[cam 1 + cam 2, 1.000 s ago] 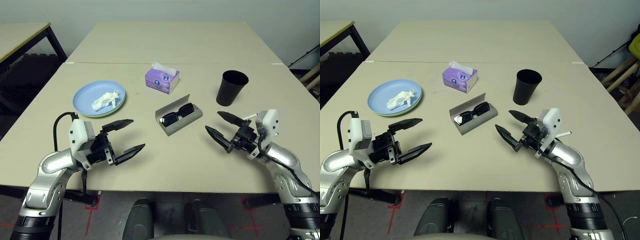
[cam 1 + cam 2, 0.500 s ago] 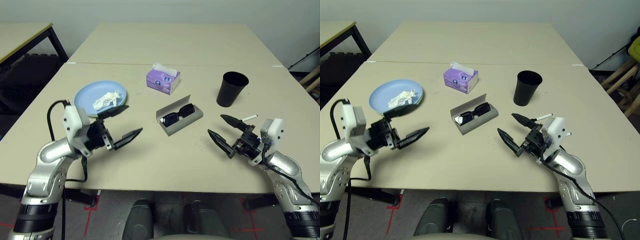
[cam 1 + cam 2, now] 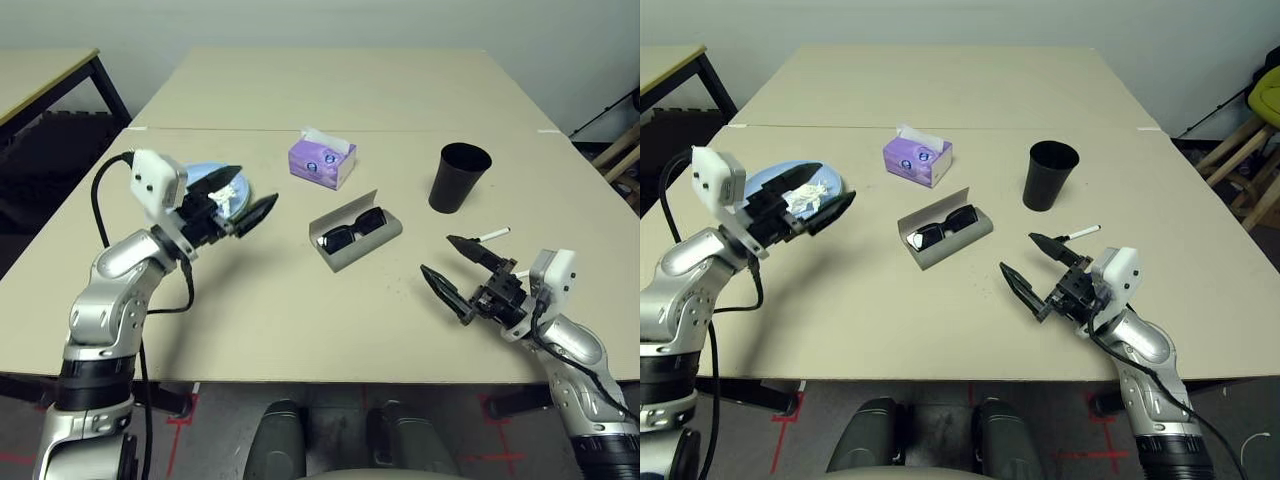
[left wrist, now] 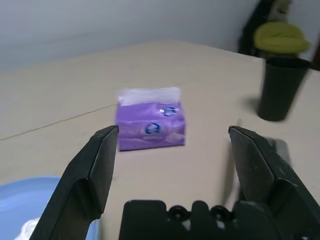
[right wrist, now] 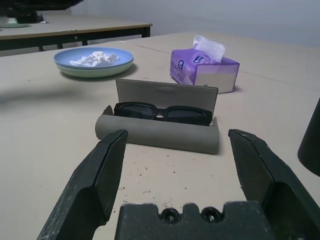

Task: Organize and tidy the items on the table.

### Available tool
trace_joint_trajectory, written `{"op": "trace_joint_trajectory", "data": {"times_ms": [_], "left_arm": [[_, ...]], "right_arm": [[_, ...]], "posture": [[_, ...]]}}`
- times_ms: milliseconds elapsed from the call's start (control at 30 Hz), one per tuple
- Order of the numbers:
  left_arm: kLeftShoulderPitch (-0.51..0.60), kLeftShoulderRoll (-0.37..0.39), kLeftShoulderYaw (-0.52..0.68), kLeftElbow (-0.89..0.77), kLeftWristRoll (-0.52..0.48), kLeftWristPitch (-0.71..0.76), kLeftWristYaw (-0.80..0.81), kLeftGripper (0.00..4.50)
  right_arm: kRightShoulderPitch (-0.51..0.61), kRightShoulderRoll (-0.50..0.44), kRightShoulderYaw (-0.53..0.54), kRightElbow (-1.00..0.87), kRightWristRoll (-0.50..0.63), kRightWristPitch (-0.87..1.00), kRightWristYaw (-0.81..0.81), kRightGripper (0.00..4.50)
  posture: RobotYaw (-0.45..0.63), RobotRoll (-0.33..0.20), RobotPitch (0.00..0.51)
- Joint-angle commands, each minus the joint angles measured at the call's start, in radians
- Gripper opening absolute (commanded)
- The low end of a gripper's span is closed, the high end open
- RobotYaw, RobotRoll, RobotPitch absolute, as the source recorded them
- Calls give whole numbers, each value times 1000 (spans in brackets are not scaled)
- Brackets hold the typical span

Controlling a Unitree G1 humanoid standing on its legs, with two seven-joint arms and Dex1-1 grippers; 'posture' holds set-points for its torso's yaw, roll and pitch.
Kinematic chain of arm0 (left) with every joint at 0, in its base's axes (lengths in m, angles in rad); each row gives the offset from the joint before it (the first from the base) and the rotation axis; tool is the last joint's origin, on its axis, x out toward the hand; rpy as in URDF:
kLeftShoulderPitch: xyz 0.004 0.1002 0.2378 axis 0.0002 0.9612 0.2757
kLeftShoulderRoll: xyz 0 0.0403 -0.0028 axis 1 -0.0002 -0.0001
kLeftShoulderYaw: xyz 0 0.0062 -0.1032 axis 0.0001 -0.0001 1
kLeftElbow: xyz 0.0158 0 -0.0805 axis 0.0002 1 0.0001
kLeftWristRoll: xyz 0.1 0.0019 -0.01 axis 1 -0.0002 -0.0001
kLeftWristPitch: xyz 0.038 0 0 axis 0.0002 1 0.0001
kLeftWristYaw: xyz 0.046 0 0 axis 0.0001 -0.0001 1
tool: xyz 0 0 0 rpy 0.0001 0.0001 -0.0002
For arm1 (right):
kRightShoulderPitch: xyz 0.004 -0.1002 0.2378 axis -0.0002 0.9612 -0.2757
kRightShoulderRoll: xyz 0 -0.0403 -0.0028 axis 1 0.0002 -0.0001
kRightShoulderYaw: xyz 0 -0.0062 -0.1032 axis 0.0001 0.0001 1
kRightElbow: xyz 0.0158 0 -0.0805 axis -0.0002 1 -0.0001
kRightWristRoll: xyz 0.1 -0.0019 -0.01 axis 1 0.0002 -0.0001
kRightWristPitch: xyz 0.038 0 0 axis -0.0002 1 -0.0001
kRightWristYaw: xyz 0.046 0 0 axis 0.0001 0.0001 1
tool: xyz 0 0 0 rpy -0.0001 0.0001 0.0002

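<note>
Right gripper (image 3: 460,268) hovers low over the table's (image 3: 300,310) near right edge, jaws wide apart, holding nothing. 2 white markers lie just beyond it. Grey glasses case (image 3: 357,238) sits mid-table, lid up, black sunglasses (image 5: 162,112) inside. Left gripper (image 3: 242,199) is raised over the stacked blue plate (image 5: 92,59) and green plate (image 5: 95,71), jaws wide, empty; crumpled white tissue (image 5: 90,59) on top. Farther back: black cup (image 3: 458,177), purple tissue box (image 3: 322,160).
</note>
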Motion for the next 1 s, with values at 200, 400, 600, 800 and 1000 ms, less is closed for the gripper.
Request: {"op": "trace_joint_trajectory", "data": {"times_ms": [200,400,600,800,1000], "left_arm": [[-64,-5,-48,31,59,153,103,4500],[-72,-18,-72,15,74,189,110,4500],[-86,-45,-101,6,81,198,101,4500],[-90,-27,-159,22,129,159,45,4500],[-87,-37,-191,26,163,134,22,4500]], "right_arm": [[31,-10,-14,-13,22,-10,4,4472],[48,-18,-16,-28,30,-10,8,4472],[64,-28,-15,-48,43,-5,8,4472],[69,-40,-22,-84,56,19,-5,4472],[93,-70,-30,-146,67,80,-25,4472]], "posture": [[138,0,56],[135,0,61],[126,0,60],[117,0,64],[111,0,77]]}}
